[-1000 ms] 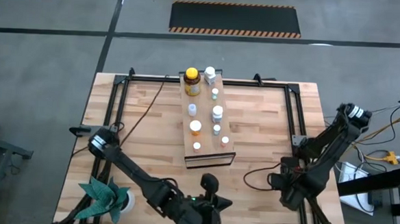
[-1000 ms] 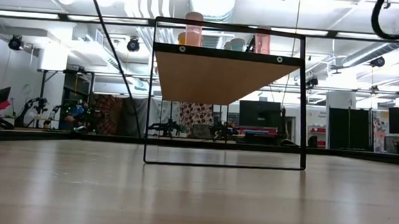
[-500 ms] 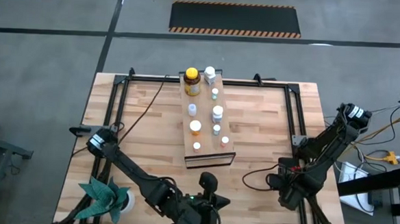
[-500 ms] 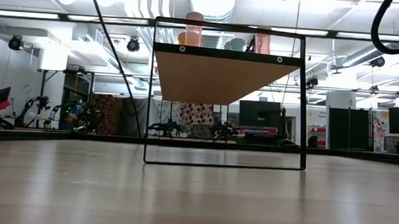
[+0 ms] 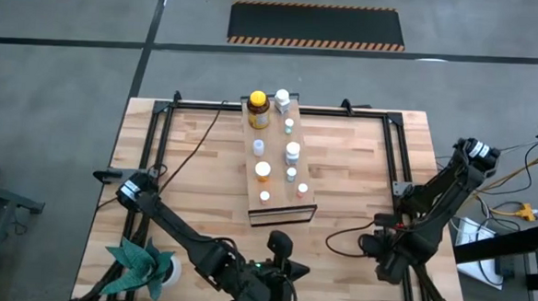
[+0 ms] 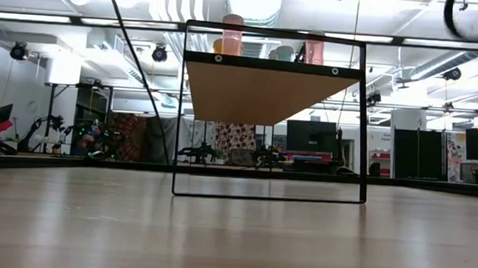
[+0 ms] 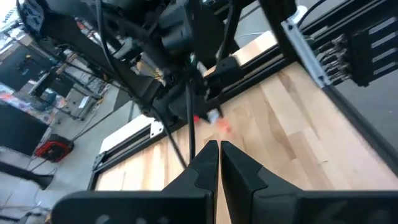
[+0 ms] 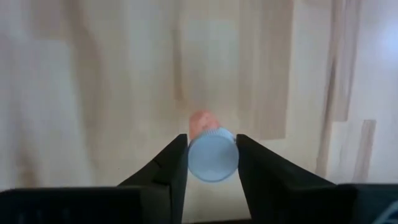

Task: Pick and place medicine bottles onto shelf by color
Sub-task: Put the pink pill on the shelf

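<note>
The shelf [image 5: 277, 165] is a long light-wood board on a black frame at the table's middle; the low view shows it raised [image 6: 271, 90]. Several medicine bottles stand on it, among them an amber one with a yellow cap [image 5: 258, 108] and an orange one [image 5: 263, 170] with a white cap. At the table's right edge my right gripper [image 8: 211, 142] points down, shut on a small bottle with a pale cap [image 8: 212, 157] and an orange body. My left gripper [image 7: 217, 149] is shut on nothing, above the table's near edge [image 5: 282, 251]. My right gripper pinches the small bottle between its two fingers, one on each side of the pale cap [image 8: 193, 158]. The fingers come from above, pointing down. The bottle stands upright between them; whether its base is on the table I cannot tell.
A green paper plant [image 5: 138, 265] stands at the near left corner. Black frame rails [image 5: 398, 157] run along the table's sides, and a cable [image 5: 347, 236] lies near the right arm's base. Bare wood lies left and right of the shelf.
</note>
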You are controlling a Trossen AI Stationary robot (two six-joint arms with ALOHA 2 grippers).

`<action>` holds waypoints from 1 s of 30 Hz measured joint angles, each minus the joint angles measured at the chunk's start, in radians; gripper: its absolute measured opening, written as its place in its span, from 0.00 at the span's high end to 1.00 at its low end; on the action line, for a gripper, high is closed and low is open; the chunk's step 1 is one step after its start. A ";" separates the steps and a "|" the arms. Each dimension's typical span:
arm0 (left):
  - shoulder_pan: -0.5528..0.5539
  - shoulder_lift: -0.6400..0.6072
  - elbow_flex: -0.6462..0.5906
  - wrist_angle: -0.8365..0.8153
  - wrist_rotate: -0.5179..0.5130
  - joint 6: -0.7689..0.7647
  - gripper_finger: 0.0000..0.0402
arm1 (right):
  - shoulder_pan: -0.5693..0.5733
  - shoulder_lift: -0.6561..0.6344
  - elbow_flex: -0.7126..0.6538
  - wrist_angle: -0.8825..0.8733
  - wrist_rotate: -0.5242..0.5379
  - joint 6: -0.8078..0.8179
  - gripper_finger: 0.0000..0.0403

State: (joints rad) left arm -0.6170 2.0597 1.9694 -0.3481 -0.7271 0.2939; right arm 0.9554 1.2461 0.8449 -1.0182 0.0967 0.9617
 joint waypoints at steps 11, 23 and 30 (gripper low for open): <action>0.005 -0.144 -0.043 -0.128 -0.046 -0.077 0.98 | -0.049 -0.034 0.388 -0.214 0.207 -0.065 0.72; 0.077 -0.334 -0.293 0.027 -0.042 -0.096 0.59 | -0.296 -0.034 0.702 -0.045 0.420 -0.629 0.73; 0.185 -0.385 -0.428 0.111 0.009 -0.048 0.46 | -0.482 -0.034 0.728 0.094 0.371 -0.944 0.73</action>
State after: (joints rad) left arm -0.4325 1.6746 1.5419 -0.2368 -0.7176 0.2455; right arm 0.4730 1.2121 1.5732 -0.9243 0.4674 0.0174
